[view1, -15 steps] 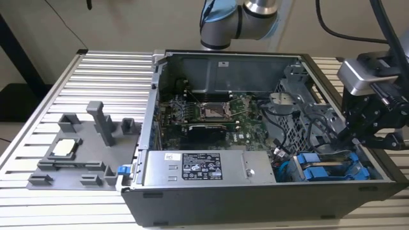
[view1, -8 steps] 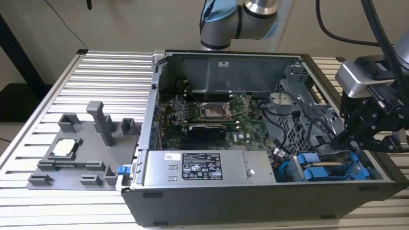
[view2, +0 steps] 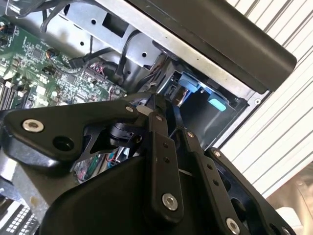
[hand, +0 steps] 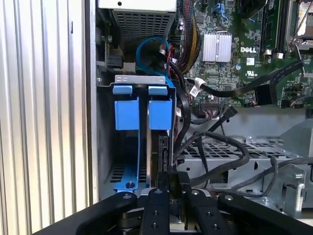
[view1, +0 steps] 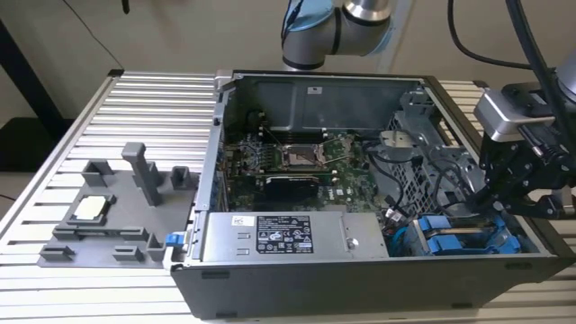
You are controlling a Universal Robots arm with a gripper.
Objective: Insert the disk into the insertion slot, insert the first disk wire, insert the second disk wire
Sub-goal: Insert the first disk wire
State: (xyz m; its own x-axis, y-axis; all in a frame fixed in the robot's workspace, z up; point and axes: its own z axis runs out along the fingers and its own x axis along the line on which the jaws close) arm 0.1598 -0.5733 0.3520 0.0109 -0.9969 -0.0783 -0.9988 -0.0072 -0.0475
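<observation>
The gripper (hand: 174,177) is held at the drive bay (hand: 105,147), its fingers (hand: 157,203) pinched nearly together. What they clasp cannot be told. The disk (hand: 160,113) is best kept square to the slot.

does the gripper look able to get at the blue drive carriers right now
Probably yes: the gripper sits right over the open drive bay with the blue carriers facing it; black cables crowd one side only.

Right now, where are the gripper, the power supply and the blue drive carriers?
gripper (hand: 175,178): first wrist view, at its tip, just before the drive bay.
power supply (view1: 360,237): exterior view, bare silver top beside the label.
blue drive carriers (hand: 160,113): first wrist view, front face of one carrier's tab.
</observation>
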